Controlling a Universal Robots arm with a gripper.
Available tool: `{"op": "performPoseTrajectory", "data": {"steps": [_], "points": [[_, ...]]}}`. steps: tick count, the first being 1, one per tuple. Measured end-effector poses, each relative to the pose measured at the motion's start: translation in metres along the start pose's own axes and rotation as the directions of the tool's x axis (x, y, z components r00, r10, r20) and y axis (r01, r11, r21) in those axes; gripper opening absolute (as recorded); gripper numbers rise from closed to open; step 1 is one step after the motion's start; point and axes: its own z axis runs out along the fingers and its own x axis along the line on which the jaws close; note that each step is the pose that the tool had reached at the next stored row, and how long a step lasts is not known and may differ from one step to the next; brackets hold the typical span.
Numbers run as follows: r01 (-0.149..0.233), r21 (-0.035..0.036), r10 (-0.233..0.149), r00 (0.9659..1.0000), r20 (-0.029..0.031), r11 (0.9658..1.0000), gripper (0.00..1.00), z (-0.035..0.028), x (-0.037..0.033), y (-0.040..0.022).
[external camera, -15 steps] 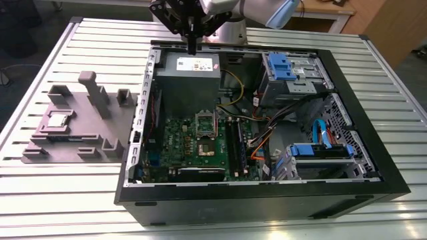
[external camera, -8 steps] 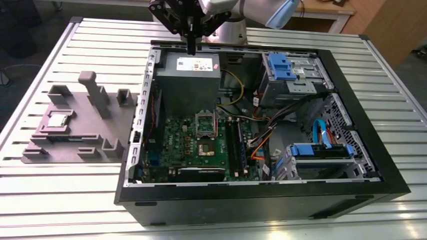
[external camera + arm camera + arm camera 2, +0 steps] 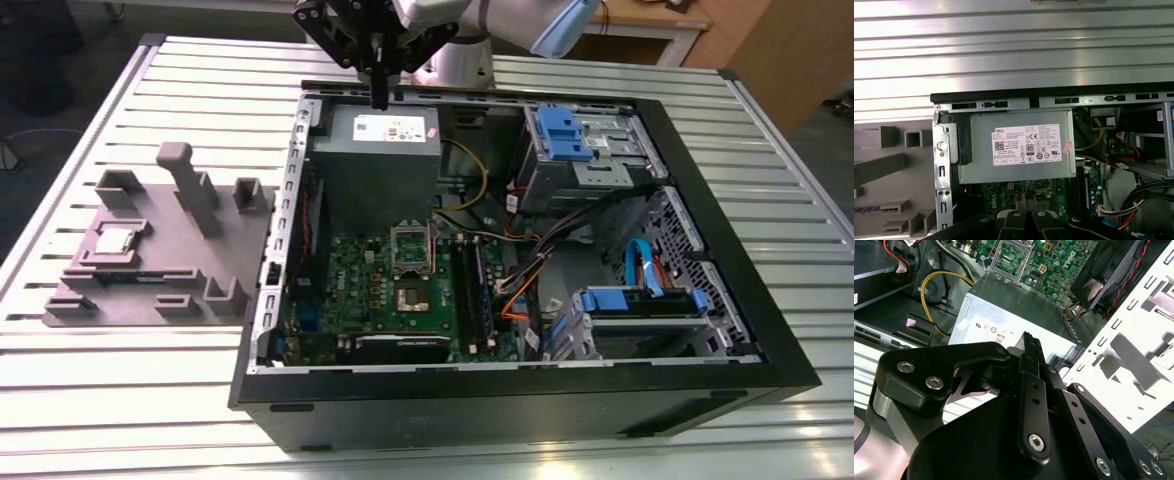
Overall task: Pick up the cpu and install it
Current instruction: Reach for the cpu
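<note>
Arm (image 3: 454, 15): pale grey with a light-blue joint cap, top centre of the exterior view. Gripper (image 3: 380, 92): black, just below it, pointing straight down. The fingers (image 3: 1032, 347) are pressed together with nothing between them.

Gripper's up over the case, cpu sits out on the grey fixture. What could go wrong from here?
1. The gripper hangs over the power supply, far from the cpu on the grey fixture; a low path across could clip the case wall or the fixture's tall post.
2. The cpu is small and flat; a slightly off grasp might tilt it.
</note>
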Motion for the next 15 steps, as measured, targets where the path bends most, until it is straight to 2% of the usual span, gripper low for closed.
{"op": "performPoseTrajectory", "data": {"steps": [15], "points": [[0.000,0.0000,0.000,1.0000,0.0000,1.0000,0.10,-0.0001,0.0024,-0.0002]]}}
